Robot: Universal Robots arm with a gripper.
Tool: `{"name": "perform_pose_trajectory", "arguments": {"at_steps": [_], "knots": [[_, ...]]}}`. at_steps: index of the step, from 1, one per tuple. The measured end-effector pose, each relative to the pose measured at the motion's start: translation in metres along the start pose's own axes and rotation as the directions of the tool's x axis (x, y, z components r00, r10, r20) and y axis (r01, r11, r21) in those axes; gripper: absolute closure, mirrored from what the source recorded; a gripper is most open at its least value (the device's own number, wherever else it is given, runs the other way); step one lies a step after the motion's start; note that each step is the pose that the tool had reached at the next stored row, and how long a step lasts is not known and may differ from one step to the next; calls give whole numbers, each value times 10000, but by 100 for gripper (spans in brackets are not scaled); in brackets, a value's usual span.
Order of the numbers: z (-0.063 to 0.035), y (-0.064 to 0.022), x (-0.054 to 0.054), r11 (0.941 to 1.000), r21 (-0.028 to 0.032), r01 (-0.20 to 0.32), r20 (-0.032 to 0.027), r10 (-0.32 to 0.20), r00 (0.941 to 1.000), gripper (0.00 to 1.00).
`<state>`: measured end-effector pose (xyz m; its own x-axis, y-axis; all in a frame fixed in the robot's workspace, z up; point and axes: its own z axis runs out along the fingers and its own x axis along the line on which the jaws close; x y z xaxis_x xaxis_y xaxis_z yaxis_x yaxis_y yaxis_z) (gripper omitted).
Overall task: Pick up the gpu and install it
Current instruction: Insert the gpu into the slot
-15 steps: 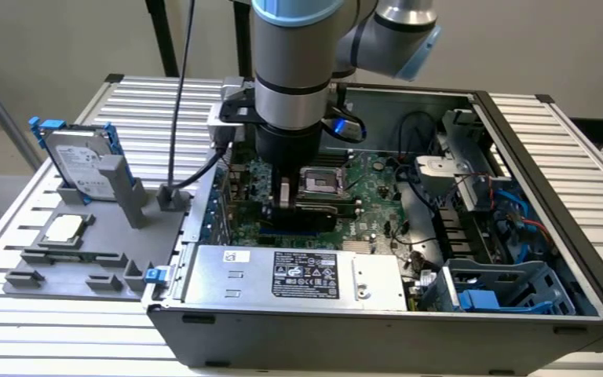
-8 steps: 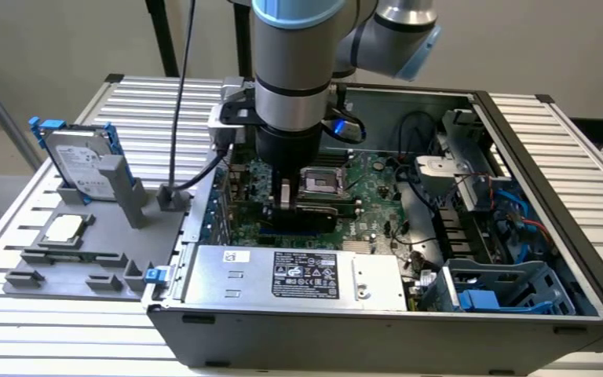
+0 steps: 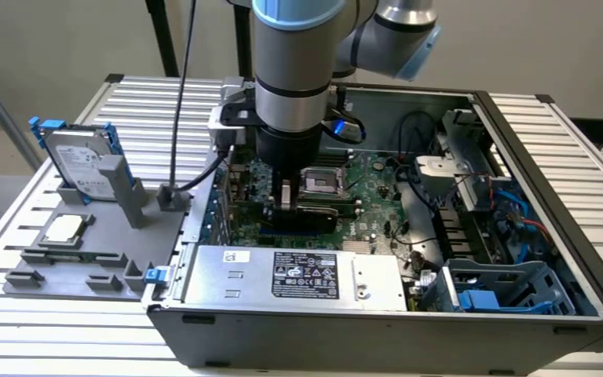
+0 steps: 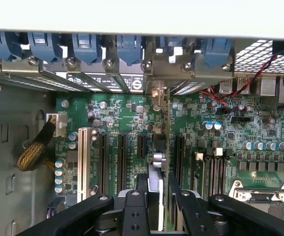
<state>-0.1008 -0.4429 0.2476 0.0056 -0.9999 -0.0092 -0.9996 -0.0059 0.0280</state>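
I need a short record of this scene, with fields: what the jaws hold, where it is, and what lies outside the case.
jaws: shut on the gpu
gpu place: inside the case, upright over the motherboard slots
seated: cannot tell
outside case: hard drive and CPU chip on the grey tray

The arm is running off the top edge and covering the upper part of the gpu. At the wrist, the gripper is masking the card's near end. The power supply label is showing print too small to read.
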Motion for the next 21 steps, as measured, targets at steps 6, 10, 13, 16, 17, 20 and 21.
{"name": "perform_pose_trajectory", "arguments": {"at_steps": [6, 10, 13, 16, 17, 20, 21], "knots": [[6, 0, 0, 9999, -1, 107, -2, -107, 9999, 73], [10, -1, 0, 9998, -2, 206, -7, -206, 9998, 73], [10, 0, 0, 9996, -2, 294, -12, -294, 9996, 73], [10, 0, 0, 9993, -3, 383, -18, -383, 9993, 73], [11, 0, 0, 9992, -3, 411, -20, -411, 9992, 73], [11, 0, 0, 9990, -4, 447, -26, -447, 9990, 73], [10, 0, 0, 9990, -4, 447, -26, -447, 9990, 73]]}}
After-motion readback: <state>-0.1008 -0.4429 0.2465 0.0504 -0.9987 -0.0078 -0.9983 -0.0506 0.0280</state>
